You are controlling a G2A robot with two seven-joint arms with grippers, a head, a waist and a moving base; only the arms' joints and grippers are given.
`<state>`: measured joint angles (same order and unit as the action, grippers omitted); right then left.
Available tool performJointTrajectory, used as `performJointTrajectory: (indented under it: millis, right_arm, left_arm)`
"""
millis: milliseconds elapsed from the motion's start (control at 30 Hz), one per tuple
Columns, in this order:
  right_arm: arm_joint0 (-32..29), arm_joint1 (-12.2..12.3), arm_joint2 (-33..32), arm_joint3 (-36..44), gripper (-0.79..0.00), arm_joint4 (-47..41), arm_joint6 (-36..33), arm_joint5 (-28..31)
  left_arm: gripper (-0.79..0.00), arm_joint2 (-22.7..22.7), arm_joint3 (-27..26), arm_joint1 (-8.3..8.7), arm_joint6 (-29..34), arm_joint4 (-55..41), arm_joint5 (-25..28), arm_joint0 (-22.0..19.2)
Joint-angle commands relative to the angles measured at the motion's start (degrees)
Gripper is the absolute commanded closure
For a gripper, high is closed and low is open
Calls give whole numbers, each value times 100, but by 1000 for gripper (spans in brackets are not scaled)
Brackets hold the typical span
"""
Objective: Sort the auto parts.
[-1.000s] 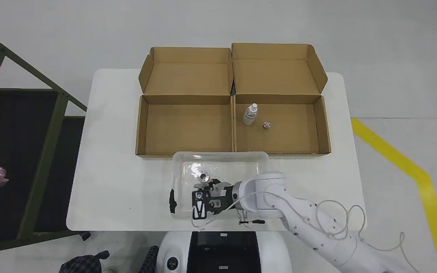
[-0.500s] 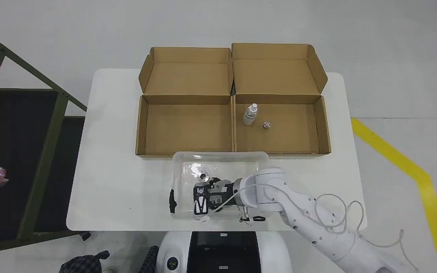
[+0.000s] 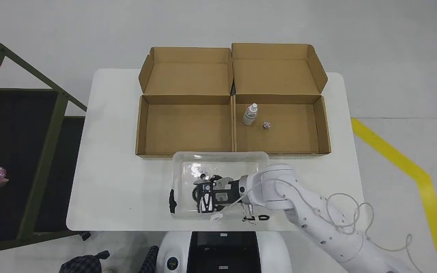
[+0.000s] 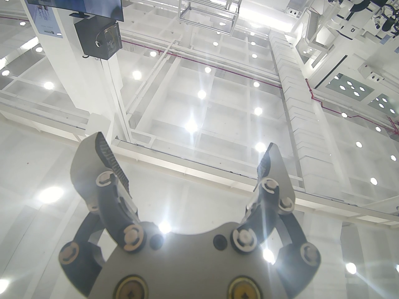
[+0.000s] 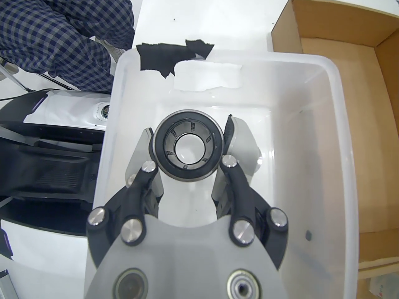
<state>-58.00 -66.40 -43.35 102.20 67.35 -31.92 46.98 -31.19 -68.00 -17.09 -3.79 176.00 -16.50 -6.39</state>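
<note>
My right gripper (image 5: 189, 129) is shut on a black and metal bearing ring (image 5: 165, 144), one finger on each side of its rim. It holds the ring inside the clear plastic bin (image 5: 339, 125), near the bin's left end. From above, the right gripper (image 3: 207, 194) and the ring (image 3: 200, 193) sit at the bin's (image 3: 218, 155) front left. A small metal part (image 3: 196, 168) lies in the bin farther back. My left gripper (image 4: 187, 163) is open, with nothing between its fingers, and points up at the ceiling.
Two open cardboard boxes stand side by side behind the bin. The left box (image 3: 184, 130) holds nothing. The right box (image 3: 300, 130) holds a white bottle (image 3: 250, 113) and a small part (image 3: 268, 124). A black strip (image 3: 172, 200) lies left of the bin.
The right arm has risen a little. Its gripper has turned slightly inside the bin while staying at the front left.
</note>
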Motion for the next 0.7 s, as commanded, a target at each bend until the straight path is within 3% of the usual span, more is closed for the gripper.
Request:
performJointTrajectory:
  millis: [0, 667]
  right_arm:
    - [-38, 34, -134, 93, 0, -66, 12, 22]
    - [-369, 357, -1701, 886, 0, -1305, 176, 96]
  left_arm:
    - [-785, 0, 0, 0, 0, 0, 0, 0]
    - [-785, 0, 0, 0, 0, 0, 0, 0]
